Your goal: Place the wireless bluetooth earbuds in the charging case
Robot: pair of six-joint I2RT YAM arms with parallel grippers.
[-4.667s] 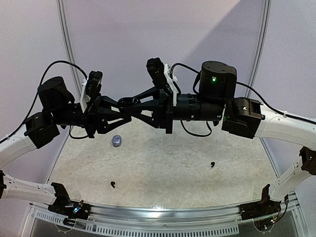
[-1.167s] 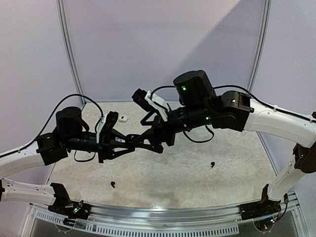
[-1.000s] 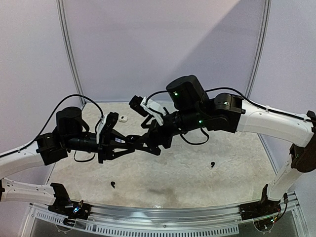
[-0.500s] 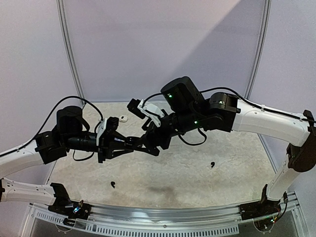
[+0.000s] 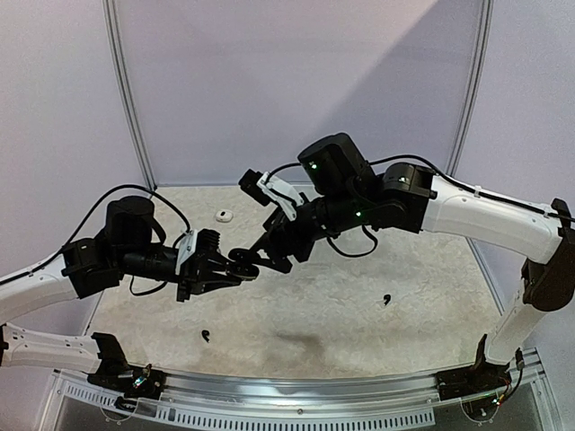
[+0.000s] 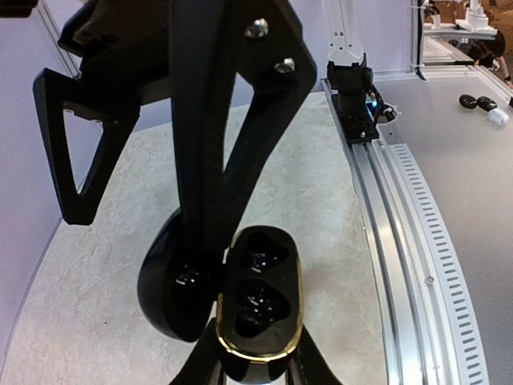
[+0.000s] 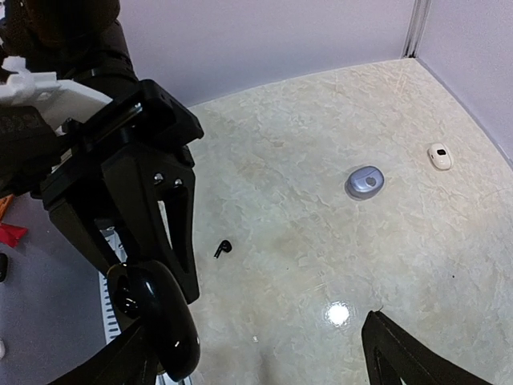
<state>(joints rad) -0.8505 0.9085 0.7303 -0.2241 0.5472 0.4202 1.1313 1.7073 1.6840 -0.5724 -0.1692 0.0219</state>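
My left gripper [image 6: 256,370] is shut on a black charging case [image 6: 260,309] with a gold rim. Its lid [image 6: 170,289] stands open and both sockets look dark. My right gripper [image 7: 256,362] is open and wide. One of its fingers [image 6: 200,160] reaches down against the lid, and the case [image 7: 156,325] sits beside that finger. In the top view the two grippers, left [image 5: 232,268] and right [image 5: 254,258], meet above the table's near left. One black earbud [image 7: 223,248] lies on the table below, also seen from above [image 5: 207,337]. Another black earbud [image 5: 386,299] lies to the right.
A blue-grey case [image 7: 365,182] and a small white case [image 7: 439,156] rest on the mottled beige table; the white one [image 5: 223,215] sits near the back wall. A metal rail [image 6: 385,208] runs along the near edge. Purple walls close in the back and sides.
Since the earliest frame both grippers have come down together. Over the last second the left gripper sank slightly and the right wrist tilted up. The case stays in the left gripper.
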